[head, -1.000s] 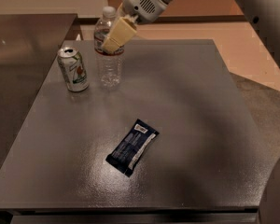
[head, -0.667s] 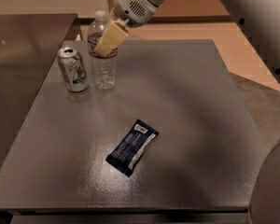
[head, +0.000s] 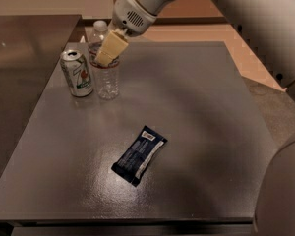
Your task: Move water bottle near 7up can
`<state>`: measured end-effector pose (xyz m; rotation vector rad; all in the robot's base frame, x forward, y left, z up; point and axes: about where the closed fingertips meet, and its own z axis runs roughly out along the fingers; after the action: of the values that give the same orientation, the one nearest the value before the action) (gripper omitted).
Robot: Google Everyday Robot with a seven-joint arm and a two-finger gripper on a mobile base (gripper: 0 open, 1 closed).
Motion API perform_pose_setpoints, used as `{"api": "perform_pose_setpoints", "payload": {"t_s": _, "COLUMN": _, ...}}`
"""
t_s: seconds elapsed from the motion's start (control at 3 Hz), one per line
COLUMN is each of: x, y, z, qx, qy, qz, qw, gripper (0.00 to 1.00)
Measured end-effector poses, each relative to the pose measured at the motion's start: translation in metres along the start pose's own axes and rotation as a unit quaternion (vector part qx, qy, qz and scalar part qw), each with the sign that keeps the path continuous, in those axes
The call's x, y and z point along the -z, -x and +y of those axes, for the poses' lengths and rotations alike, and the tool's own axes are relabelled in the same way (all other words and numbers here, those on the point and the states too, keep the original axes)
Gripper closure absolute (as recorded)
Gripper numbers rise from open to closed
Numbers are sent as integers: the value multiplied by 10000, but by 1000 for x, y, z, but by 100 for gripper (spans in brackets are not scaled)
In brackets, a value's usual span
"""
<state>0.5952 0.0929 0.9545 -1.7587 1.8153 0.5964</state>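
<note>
The dark table [head: 196, 107] fills most of the frame. The white arm [head: 250, 18] comes in from the upper right and reaches down to the upper left part of the table. At its end the gripper [head: 108, 50] is at the shoulder of the bottle [head: 108, 80]. One cream finger [head: 111, 47] lies across the front of the bottle, under the white cap, and the other is hidden behind it. I judge the gripper was clasped on the bottle, because the bottle travelled together with it; now it is opening.

This is the change. One second ago the bottle stands a little more to the right, with a clear gap to the can [head: 77, 75]. In the picture between, the gap is smaller. Now the bottle is just beside the can, on its right side, and the two nearly touch (I cannot tell if they really touch). The bottle is upright and its base seems to rest on the table. The can is in the same place as before, upper left of the table, also upright.

The blue wrapper [head: 139, 155] lies flat in the lower middle, well apart from both, and it does not move.

For the task this means the moving part looks done. What is left, in my judgement, is to finish letting go of the bottle and lift away without pushing the can.
</note>
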Motion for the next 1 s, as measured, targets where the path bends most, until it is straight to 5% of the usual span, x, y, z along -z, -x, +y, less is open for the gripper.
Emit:
{"api": "perform_pose_setpoints", "payload": {"t_s": 0.67, "x": -12, "y": -3, "z": 1, "qx": -20, "qy": 17, "qz": 86, "qw": 10000, "gripper": 12}}
{"api": "perform_pose_setpoints", "payload": {"t_s": 1.0, "x": -14, "y": -3, "z": 1, "qx": -14, "qy": 31, "qz": 89, "qw": 10000, "gripper": 0}}
